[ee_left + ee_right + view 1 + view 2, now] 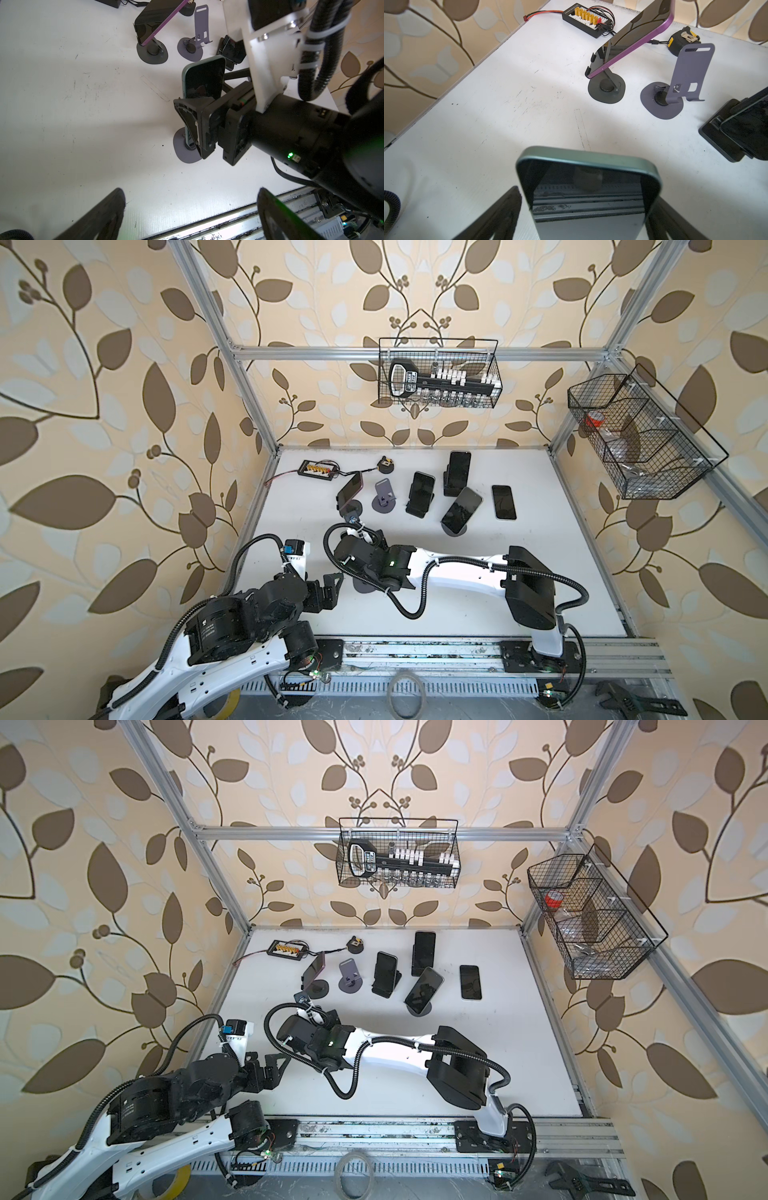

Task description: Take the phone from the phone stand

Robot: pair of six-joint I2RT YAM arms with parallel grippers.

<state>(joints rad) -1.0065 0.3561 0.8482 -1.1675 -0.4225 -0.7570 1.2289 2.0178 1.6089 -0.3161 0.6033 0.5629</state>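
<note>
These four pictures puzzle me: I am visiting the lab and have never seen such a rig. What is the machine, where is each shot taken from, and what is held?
These are two robot arms, each ending in a two-fingered gripper, working at a white table. The two wide pictures come from one camera head overhead. The two close ones come from a camera on each wrist. On the table are a purple phone and others propped on stands, an empty stand, a flat phone, a connector board and a tape measure. The right gripper straddles the green phone, which is propped on its grey stand. I cannot tell whether it pinches yet. The left gripper is open and holds nothing.
</note>
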